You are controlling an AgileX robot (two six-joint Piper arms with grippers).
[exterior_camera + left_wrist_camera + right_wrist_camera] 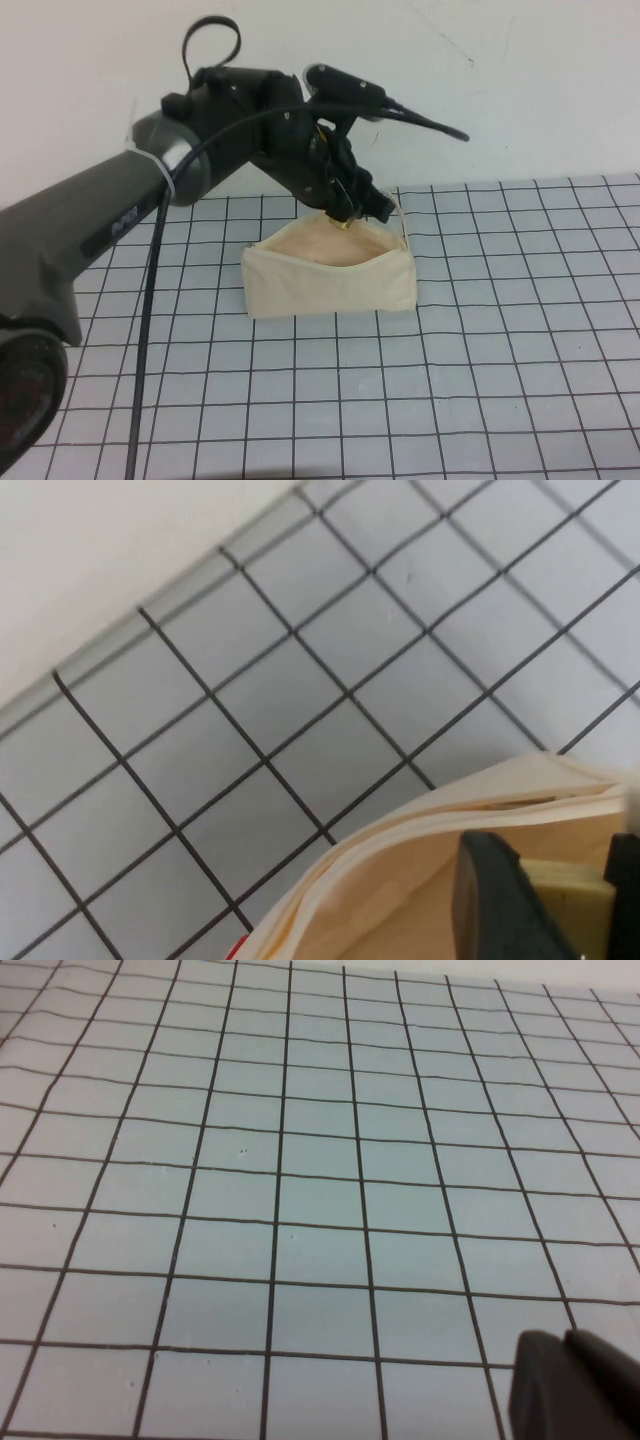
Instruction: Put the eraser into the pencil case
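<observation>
Eraser poised over the open case

The left end effector (347, 215) pinches the eraser (565, 883) above the case (330, 280) mouth, ready to drop; the right end effector (580, 1390), off over bare counter (300, 1160), is shut and empty.

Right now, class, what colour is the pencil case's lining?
Pale peach, clearest in the high view: pencil case.

The eraser (565, 880) only shows as a tan sliver between the dark fingers of the left gripper (352, 213), cut off at the frame's edge in the left wrist view, and any mark on it is hidden. In the high view the arm covers the back rim of the pencil case (330, 280). The right gripper (578, 1385) is just a dark blurry lump in its own wrist view's corner.
</observation>
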